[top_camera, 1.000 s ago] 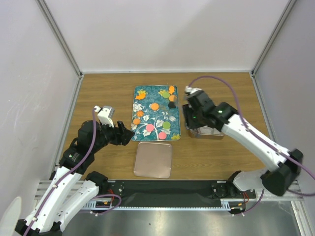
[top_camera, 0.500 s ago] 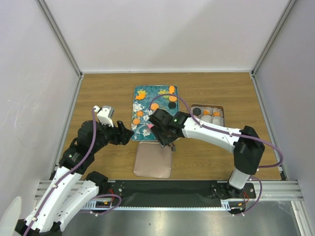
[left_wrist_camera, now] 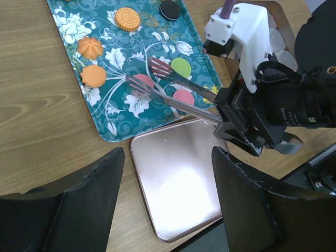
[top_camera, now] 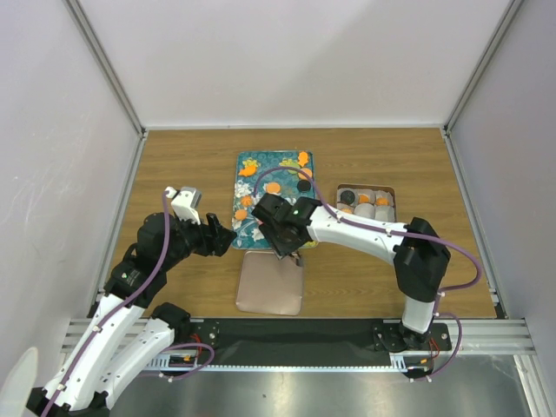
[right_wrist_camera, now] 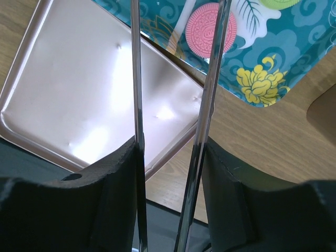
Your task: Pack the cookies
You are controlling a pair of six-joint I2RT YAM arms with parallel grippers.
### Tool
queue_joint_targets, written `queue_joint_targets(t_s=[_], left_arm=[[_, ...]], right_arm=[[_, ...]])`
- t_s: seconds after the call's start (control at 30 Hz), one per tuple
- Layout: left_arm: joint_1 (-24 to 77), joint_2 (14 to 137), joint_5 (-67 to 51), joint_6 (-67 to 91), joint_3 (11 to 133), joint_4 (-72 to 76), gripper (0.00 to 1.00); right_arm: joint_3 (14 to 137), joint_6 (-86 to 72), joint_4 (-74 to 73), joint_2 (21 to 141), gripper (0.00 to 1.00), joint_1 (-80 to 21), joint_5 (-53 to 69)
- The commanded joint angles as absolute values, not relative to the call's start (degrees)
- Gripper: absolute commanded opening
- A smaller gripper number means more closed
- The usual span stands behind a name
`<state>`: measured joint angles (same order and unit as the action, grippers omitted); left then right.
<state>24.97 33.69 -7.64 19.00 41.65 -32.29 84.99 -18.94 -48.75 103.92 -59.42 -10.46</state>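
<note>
The right tool (right_wrist_camera: 170,152) is clamped on tongs (left_wrist_camera: 173,89), whose tips stand parted over a pink cookie (right_wrist_camera: 208,37), likely to pinch it. Other cookies (top_camera: 274,188) lie on the tray (left_wrist_camera: 113,126), and some already sit in the tin (top_camera: 366,186) to the right. The left tool (left_wrist_camera: 165,157) hangs with its jaws apart, idle.

Left arm: elbow bent, black two-finger left gripper (top_camera: 224,236) pointing rightward, fingers spread wide.
Right arm: stretched across to the left, black right gripper (top_camera: 285,239) clamped on slim steel tongs (left_wrist_camera: 160,67).
</note>
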Motion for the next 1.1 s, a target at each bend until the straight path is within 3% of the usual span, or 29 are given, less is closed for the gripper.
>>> queue_joint_targets(t_s=[0.0,0.87,1.07], left_arm=[[25.3,33.3,-7.2,19.1,41.6,-31.5,0.74],[25.3,33.0,-7.4,19.1,41.6,-31.4,0.74],[25.3,33.0,-7.4,19.1,41.6,-31.4,0.74]], right_arm=[[88.9,-18.3,-49.7,105.0,0.50,-60.6,-13.5],[90.4,-18.1,-52.2,107.8,0.50,-61.7,-14.7],[90.4,-18.1,-52.2,107.8,0.42,-61.6,-14.7]])
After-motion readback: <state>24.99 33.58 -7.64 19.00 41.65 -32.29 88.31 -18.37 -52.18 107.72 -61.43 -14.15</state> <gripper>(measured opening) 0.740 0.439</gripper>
